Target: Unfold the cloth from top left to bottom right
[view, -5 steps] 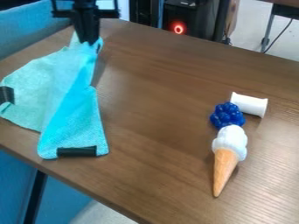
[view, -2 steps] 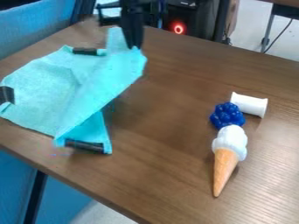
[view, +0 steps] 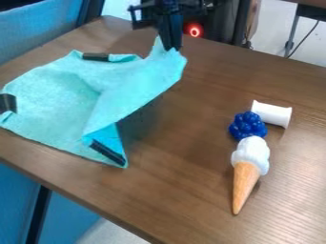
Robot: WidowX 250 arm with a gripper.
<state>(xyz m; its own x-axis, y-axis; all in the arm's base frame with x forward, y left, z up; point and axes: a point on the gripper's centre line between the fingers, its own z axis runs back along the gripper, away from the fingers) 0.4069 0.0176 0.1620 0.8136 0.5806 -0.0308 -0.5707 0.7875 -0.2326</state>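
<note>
Near the top of the camera view, about at the centre, the black gripper (view: 172,47) is shut on the upper right part of the turquoise cloth. The cloth (view: 60,100) lies on the left side of the table, and its right part rises off the surface toward the fingers. Its lower front corner is still turned over, showing a brighter blue side, with a black strip (view: 108,152) on it. Another black strip (view: 96,56) lies at the cloth's back edge, and one more (view: 7,103) at its left corner.
On the right half of the brown table (view: 191,190) are a white cylinder (view: 272,114), a dark blue berry-like cluster (view: 248,125) and a toy ice cream cone (view: 246,178). The table's front edge slants down from the left, below the cloth.
The gripper has moved right with the held part of the cloth. More of the cloth lies spread, its back strip has come into view, and the front strip has shifted right and tilted.
</note>
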